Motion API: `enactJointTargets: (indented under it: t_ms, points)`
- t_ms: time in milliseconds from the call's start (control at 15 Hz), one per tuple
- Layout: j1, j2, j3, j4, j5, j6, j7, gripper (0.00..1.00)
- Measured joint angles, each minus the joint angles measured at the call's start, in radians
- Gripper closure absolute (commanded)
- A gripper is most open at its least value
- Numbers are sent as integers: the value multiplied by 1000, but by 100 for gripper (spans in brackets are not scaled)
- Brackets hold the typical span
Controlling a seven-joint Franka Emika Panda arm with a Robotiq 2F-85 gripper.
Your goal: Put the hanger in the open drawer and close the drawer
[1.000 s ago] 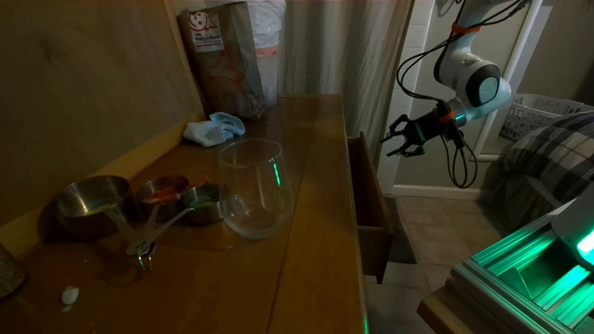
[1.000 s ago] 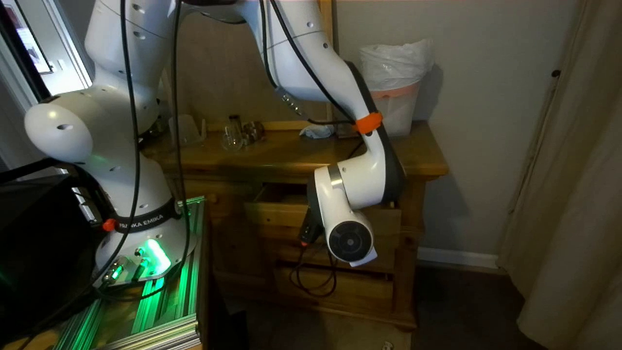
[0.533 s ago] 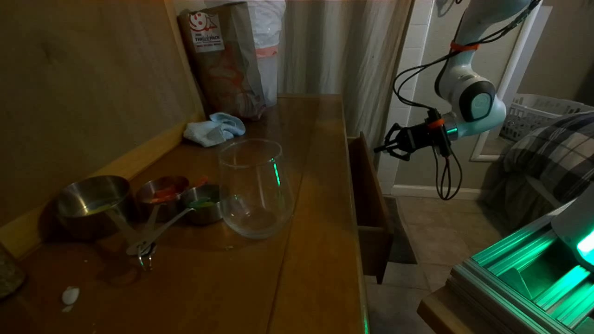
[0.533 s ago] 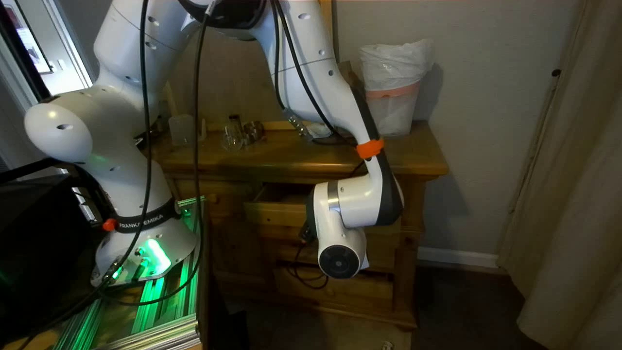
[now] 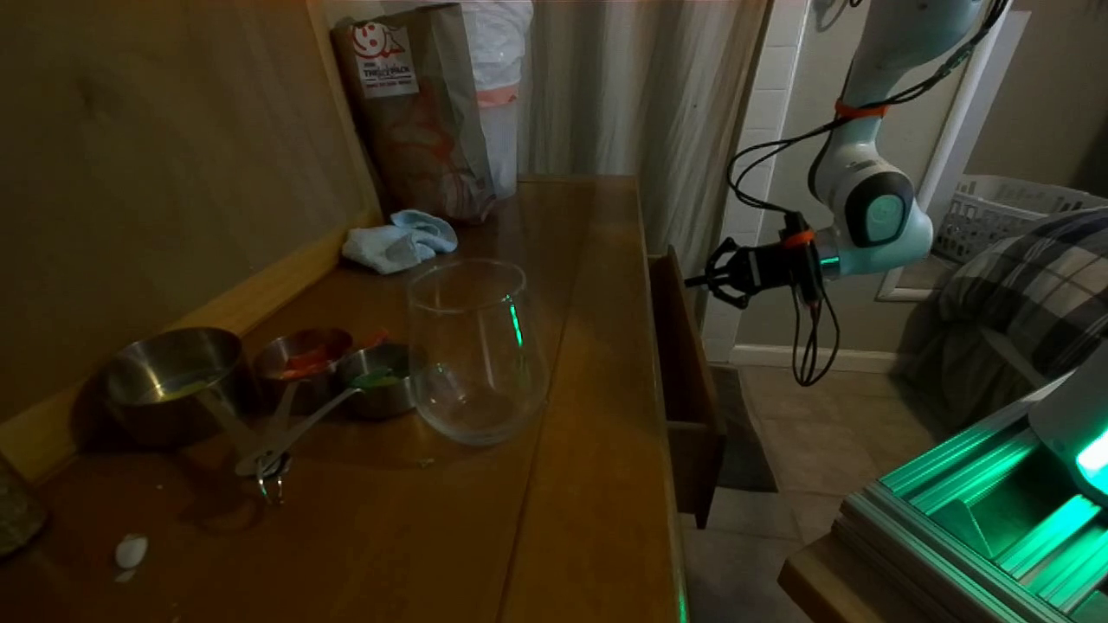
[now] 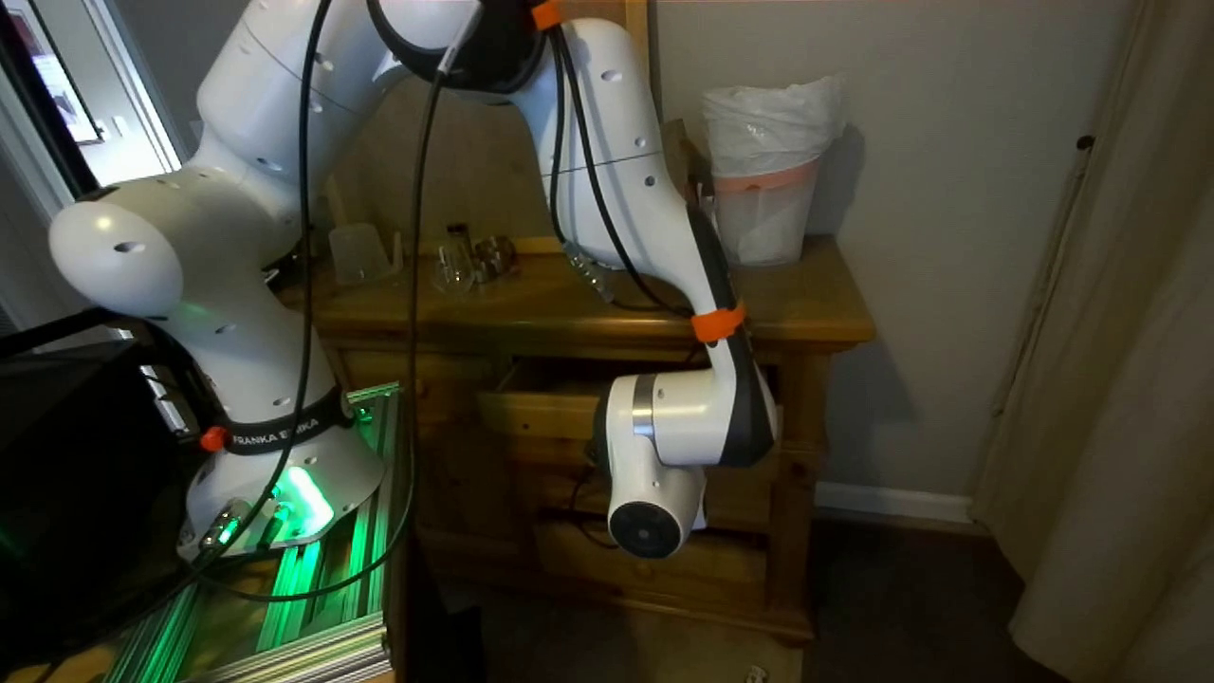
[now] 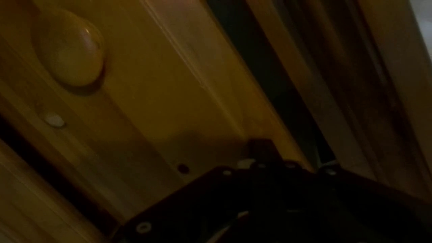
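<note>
The drawer (image 5: 695,463) stands partly open from the brown dresser in both exterior views; its front panel also shows (image 6: 536,415). In the wrist view the drawer front (image 7: 162,77), with a round knob, fills the left and middle. My gripper (image 5: 692,281) is shut and empty. Its joined fingertips also show in the wrist view (image 7: 262,148), against the upper edge of the drawer front, and appear to touch it. The hanger is not clearly in view. A thin pale line shows inside the dark drawer gap, but I cannot tell what it is.
A clear drinking glass, metal measuring cups (image 5: 177,385), a light blue cloth (image 5: 402,242) and a paper bag (image 5: 415,112) stand on the dresser top (image 5: 597,389). A lined white bin (image 6: 773,171) stands at the dresser's far end. A lower drawer (image 6: 654,564) is slightly open.
My gripper has shut from open and moved toward the drawer front. The drawer front has shifted slightly inward in an exterior view.
</note>
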Motion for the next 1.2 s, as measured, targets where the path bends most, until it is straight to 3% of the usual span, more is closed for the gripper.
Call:
enactJointTargets:
  t_ms: [600,1200]
  points:
    - [64,43,42,7,79,-106,57,100]
    - [108,70,53,11,89,-199,92,100]
